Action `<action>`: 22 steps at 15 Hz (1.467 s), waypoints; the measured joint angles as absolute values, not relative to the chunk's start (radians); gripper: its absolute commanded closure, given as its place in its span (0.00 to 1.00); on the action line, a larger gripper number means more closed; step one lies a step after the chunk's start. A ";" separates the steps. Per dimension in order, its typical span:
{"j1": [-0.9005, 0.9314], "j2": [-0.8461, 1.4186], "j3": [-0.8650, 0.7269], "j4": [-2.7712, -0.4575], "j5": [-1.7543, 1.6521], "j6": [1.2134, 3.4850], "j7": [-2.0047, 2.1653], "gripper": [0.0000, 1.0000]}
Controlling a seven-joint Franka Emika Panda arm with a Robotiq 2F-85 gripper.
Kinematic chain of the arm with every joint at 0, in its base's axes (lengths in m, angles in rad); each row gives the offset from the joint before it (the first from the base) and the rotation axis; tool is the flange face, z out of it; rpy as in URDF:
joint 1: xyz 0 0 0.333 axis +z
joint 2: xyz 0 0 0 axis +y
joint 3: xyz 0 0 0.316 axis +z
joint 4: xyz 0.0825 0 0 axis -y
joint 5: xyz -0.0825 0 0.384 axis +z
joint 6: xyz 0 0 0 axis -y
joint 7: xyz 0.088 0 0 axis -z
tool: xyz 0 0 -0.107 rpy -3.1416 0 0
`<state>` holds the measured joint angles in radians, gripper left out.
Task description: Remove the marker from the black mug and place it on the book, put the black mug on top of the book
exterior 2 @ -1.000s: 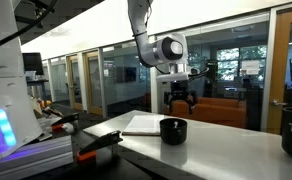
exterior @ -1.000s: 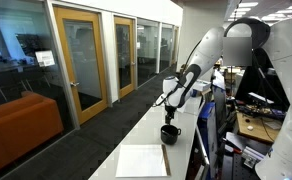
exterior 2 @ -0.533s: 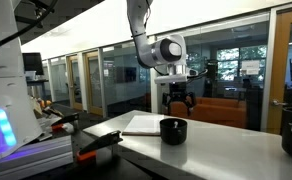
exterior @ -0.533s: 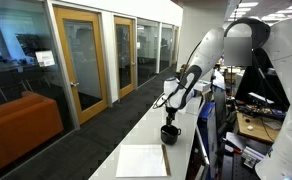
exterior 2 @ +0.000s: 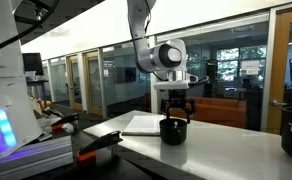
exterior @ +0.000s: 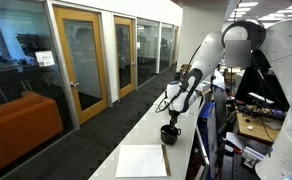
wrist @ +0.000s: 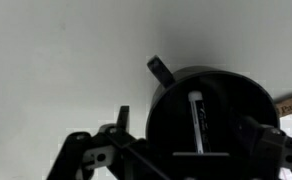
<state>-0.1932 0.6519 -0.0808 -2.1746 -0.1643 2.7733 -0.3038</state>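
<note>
Pincer wide, empty, above black mug, lower right in wrist view; marker inside, untaken. Next: descend, pinch marker, lift toward book

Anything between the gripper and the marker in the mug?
Nothing visible. The open gripper hangs right above the black mug, and the wrist view shows the marker lying unobstructed inside it. Only the mug's wall surrounds it, so entry is from above.
</note>
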 measured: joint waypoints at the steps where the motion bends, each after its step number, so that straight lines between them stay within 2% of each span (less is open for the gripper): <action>1: -0.189 0.657 -0.076 -2.171 -0.165 2.782 -0.304 0.00; 8: -0.116 0.693 -0.046 -2.123 -0.165 2.791 -0.297 0.00; 15: -0.116 0.774 -0.069 -2.053 -0.165 2.790 -0.295 0.00; 22: -0.089 0.762 -0.069 -2.001 -0.165 2.789 -0.278 0.00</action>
